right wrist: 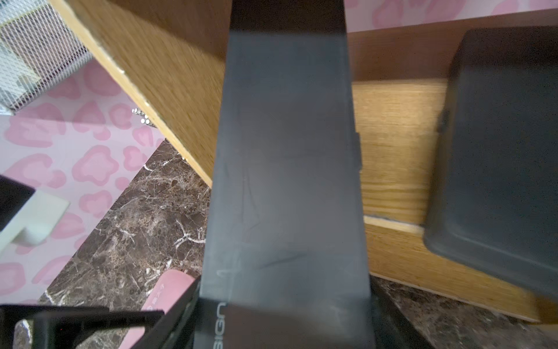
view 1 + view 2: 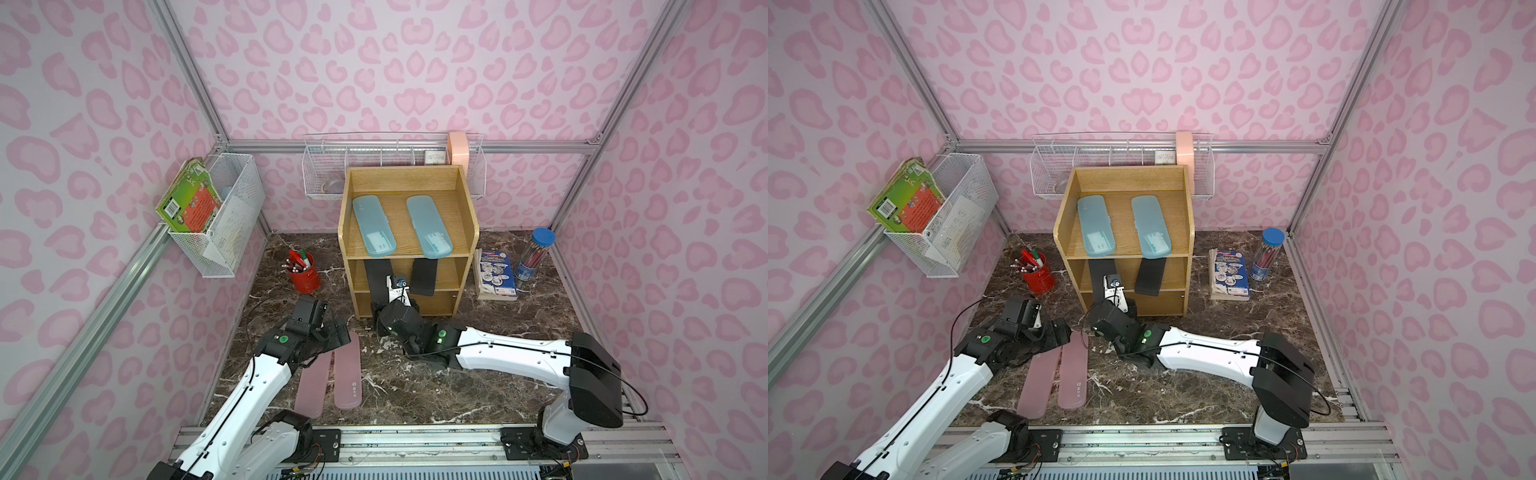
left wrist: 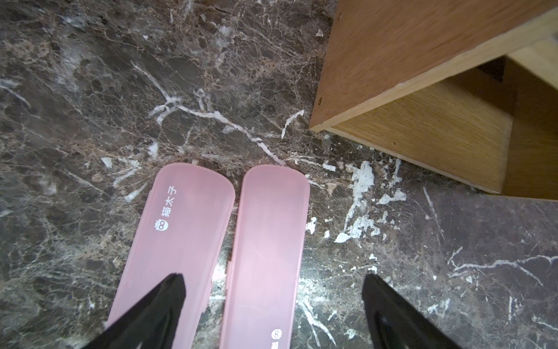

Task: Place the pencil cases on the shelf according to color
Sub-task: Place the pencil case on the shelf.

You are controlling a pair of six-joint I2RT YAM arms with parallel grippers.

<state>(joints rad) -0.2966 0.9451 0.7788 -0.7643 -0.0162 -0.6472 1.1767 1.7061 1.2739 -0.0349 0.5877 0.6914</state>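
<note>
Pink leopard-print walls enclose a dark marble tabletop (image 2: 415, 382). At far left a wire basket (image 2: 245, 183) hangs on the wall, and a red pen cup (image 2: 305, 276) stands below it.

Next, the left gripper (image 3: 273, 281) hovers with jaws wide and empty over the pink cases (image 3: 181, 235), which lie side by side on the marble.

Centre: the shelf (image 2: 465, 266). Its top tier carries both blue cases (image 2: 373, 224). The right gripper (image 2: 395, 286) is clamped across the near end of the left black case (image 1: 287, 151), whose far end is inside the middle tier. The right black case (image 1: 498, 151) lies beside it, apart, overhanging the front edge.

At right are a book (image 2: 496, 274) and a pencil tube (image 2: 536, 253).

Assessment: the step in hand is seating the held case. Recommend pushing it straight in, level and parallel to its neighbour. Release only once the board supports most of its length, or it may tip off.

Writing: one pink case reads "猫太子" beside a small cat-face logo. The held case shows letters ending "IGN". The book's print is too small to read.
</note>
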